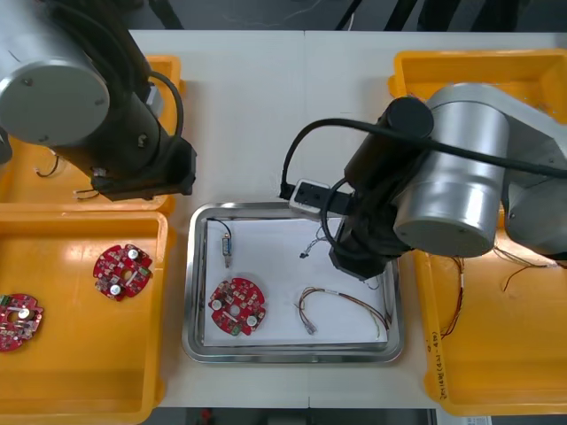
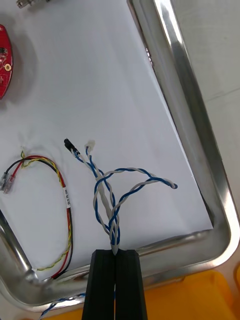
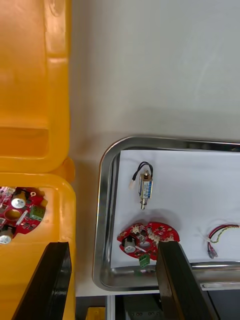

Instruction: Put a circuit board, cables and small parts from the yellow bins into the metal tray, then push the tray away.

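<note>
Twisted blue and white cable (image 2: 114, 229) is pinched partway along between the pressed-together fingers of the right gripper (image 2: 116, 251), and its loops are spread over the white inside of the metal tray (image 2: 197, 150), near the right rim. A red and yellow cable (image 2: 65, 200) is seen beside it, not touching it. A round red circuit board (image 1: 237, 307) and a small metal part (image 1: 228, 251) are seen in the tray's left half. The left gripper (image 3: 112, 246) is held with fingers spread wide over the tray's left rim and the neighbouring yellow bin (image 3: 50, 181), in which a further circuit board (image 3: 20, 210) is seen
</note>
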